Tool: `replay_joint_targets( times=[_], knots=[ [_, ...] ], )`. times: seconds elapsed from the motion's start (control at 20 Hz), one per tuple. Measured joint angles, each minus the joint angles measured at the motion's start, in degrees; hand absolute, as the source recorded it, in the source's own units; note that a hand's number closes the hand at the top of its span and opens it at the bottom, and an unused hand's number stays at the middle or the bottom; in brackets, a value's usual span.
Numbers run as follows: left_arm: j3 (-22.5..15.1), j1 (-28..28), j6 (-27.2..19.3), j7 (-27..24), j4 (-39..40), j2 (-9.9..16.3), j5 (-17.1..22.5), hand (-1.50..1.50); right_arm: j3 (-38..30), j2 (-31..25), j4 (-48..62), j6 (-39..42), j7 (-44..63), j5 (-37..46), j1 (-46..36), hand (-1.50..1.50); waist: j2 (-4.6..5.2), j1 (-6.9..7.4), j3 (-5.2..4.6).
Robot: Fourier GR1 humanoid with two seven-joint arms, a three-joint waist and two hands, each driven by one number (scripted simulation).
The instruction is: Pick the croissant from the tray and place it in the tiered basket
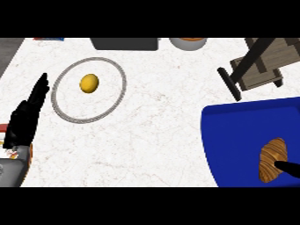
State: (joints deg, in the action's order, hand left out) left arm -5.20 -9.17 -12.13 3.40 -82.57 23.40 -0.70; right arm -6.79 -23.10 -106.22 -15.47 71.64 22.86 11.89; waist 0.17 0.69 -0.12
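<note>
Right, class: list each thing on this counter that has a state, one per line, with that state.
croissant: lying on the tray, a finger of the right hand on it
blue tray: flat on the counter, holding the croissant
right hand: only fingers show, touching the croissant
left hand: open, fingers straight, resting at left
wire ring: encircling a yellow object

White marble counter (159, 132), blue tray (243, 132), wire ring (58, 94)

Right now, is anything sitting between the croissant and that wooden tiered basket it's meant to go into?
Nothing visible does. The croissant lies on the blue tray, with the right robot hand at it. Only tray and bare counter lie on the way to the tiered basket.
</note>
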Motion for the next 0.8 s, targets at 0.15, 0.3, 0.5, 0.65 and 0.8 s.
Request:
replay_joint_targets(
  times=[0.15, 0.3, 0.5, 0.65, 0.8],
  knots=[
    [0.2, 0.6, 0.3, -0.1, -0.3, -0.2, -0.1, 0.00, 0.9, 1.5, 1.0, 1.0, 0.0, 3.3, -0.5, -1.50, -0.02, 0.00, -0.01],
    [0.8, 0.0, 0.5, -0.5, 0.5, -0.3, -0.2, 0.00, 1.3, 3.4, 1.7, 2.1, 0.0, 6.7, -1.8, -1.50, -0.01, -0.09, -0.03],
    [0.9, -0.6, 0.8, 0.3, 0.2, -0.3, -0.6, 0.00, 1.0, 5.6, 3.5, 3.2, 0.0, 9.3, -3.7, -1.50, -0.05, -0.22, 0.01],
    [1.0, 0.3, 0.9, -0.4, 0.3, -0.8, -0.7, 0.00, 0.4, 7.4, 3.9, 4.1, 0.0, 10.4, -4.3, -1.50, -0.07, -0.30, 0.01],
    [1.2, 0.3, 1.2, -0.3, 0.7, -0.9, -0.9, 0.00, -0.7, 8.7, 4.9, 5.2, -0.1, 11.0, -5.2, -1.50, -0.07, -0.38, 0.02]
  ],
)
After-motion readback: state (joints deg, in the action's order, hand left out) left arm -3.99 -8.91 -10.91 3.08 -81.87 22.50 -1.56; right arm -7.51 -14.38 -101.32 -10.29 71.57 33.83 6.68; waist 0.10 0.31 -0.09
